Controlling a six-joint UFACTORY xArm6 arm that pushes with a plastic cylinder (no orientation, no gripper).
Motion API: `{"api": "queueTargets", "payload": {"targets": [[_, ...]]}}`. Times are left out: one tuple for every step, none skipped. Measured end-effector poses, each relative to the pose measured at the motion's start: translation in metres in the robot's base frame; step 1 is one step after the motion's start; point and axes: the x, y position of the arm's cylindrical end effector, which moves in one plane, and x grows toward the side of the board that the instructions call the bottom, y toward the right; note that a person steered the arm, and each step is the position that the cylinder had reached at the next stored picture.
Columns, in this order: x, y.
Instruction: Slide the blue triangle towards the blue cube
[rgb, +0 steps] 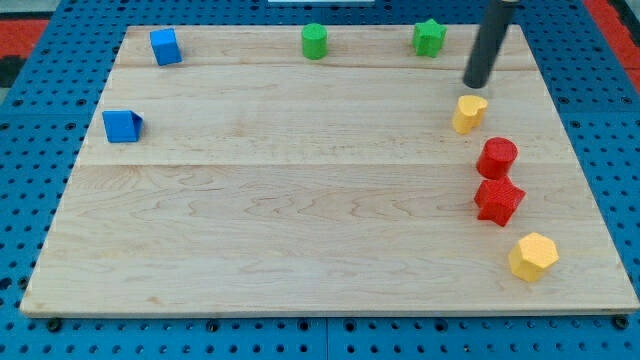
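Observation:
The blue triangle (122, 126) lies near the board's left edge, in the upper half. The blue cube (165, 46) stands above it and a little to the right, near the top left corner. The two are apart. My tip (477, 84) is far away at the view's upper right, just above a yellow block (468, 113) and not touching either blue block.
A green cylinder (315, 41) and a green star-shaped block (429, 37) stand along the top edge. At the right, a red cylinder (496, 157), a red star-shaped block (498, 200) and a yellow hexagonal block (532, 257) run downward. The wooden board (300, 220) lies on blue pegboard.

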Motion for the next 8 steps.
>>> {"api": "queueTargets", "payload": {"targets": [[0.022, -0.032], [0.056, -0.032], [0.066, -0.012], [0.066, -0.012], [0.066, -0.012], [0.058, -0.012], [0.053, -0.031], [0.045, -0.050]]}}
